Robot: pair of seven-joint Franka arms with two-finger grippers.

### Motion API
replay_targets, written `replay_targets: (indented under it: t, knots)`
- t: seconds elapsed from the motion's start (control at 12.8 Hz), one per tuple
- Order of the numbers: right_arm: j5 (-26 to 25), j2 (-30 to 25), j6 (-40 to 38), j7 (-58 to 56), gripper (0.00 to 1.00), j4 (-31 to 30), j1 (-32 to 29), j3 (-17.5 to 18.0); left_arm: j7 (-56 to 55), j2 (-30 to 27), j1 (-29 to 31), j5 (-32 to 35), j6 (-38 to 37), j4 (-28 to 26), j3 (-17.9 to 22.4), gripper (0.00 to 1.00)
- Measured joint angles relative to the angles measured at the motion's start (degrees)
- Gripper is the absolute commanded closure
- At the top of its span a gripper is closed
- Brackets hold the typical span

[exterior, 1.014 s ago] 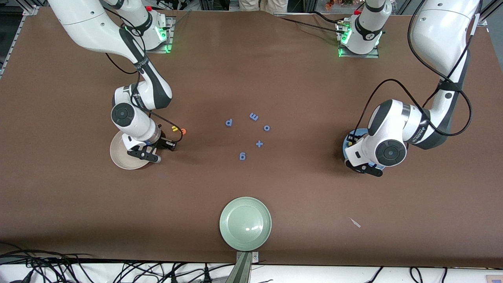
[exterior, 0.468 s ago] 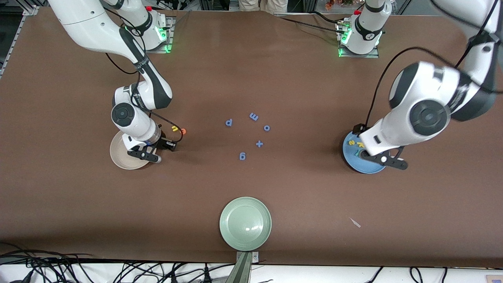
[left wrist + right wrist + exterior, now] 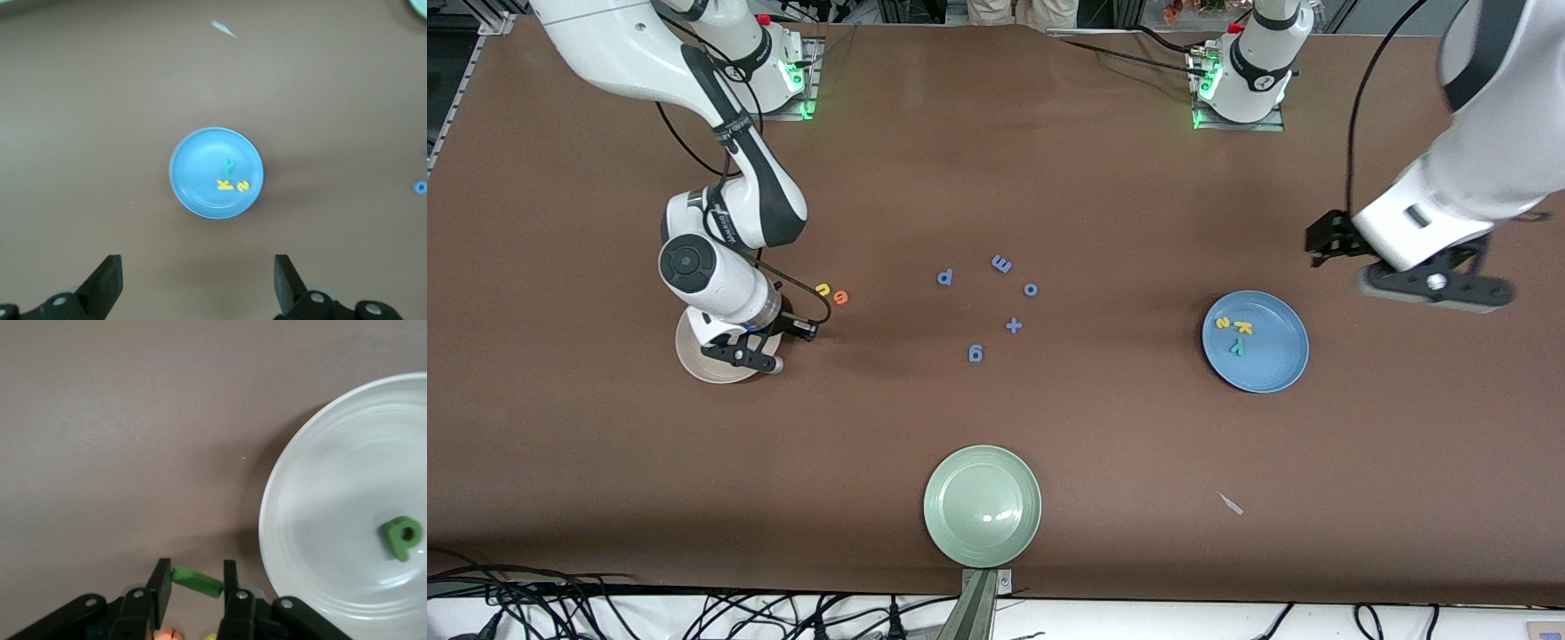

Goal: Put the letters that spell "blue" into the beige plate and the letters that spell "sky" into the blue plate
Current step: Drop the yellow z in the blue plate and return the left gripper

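We see right hand [image 3: 193, 581] pinching green bar letter [image 3: 197, 581] at beige plate [image 3: 694, 360] edge — left hand [image 3: 198, 283] spread, high beside blue plate [image 3: 1272, 360], bare tabletop [image 3: 1103, 178] around.

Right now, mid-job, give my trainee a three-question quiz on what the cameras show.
1. True or false: the blue plate holds three letters.
2. What is the right gripper shut on? A) green bar letter B) yellow u C) orange e
3. Fill in: the green b lies in the ____ plate.

Key
1. True: yellow z, yellow k and teal y lie in it. The left gripper is open, raised above the table toward the left arm's end.
2. A, beside the plate's rim.
3. beige.
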Motion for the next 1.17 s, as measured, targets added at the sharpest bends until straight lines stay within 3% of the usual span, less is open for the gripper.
replay_targets:
  t: [0.23,0.31,0.39,0.47,0.7,0.94,1.17]
  knots:
    - [0.0,-0.77,-1.29,-5.28,0.63,0.22,-0.18,-2.86,-0.06,-3.97,0.01,-1.32,-0.22,-1.24,3.4,0.0]
    - [0.0,-0.74,-1.79,-6.99,0.57,0.21,-0.26,-3.92,-0.07,-5.67,-0.03,-2.52,1.41,-3.76,3.86,0.0]
    - [0.0,-0.73,-2.68,-8.57,0.42,0.2,-0.3,-4.91,-0.24,-7.67,-0.15,-3.34,3.55,-7.48,4.34,0.0]
    - [0.0,-0.72,-3.42,-9.75,0.36,0.18,-0.34,-5.73,-0.65,-9.82,-0.31,-5.02,4.95,-11.55,5.11,0.0]
    - [0.0,-0.69,-4.94,-10.06,0.33,0.15,-0.35,-6.42,-0.66,-14.32,-1.88,-8.37,6.36,-18.36,9.17,0.0]
    - [1.38,-0.69,-5.1,-6.14,0.33,0.15,-0.25,-5.07,-0.71,-14.63,-9.07,-8.18,5.03,-17.99,16.06,0.0]
    - [2.36,-0.47,-4.98,2.16,0.33,0.04,0.06,-0.83,-0.66,-11.38,-8.38,-8.17,2.08,-12.99,16.63,0.0]
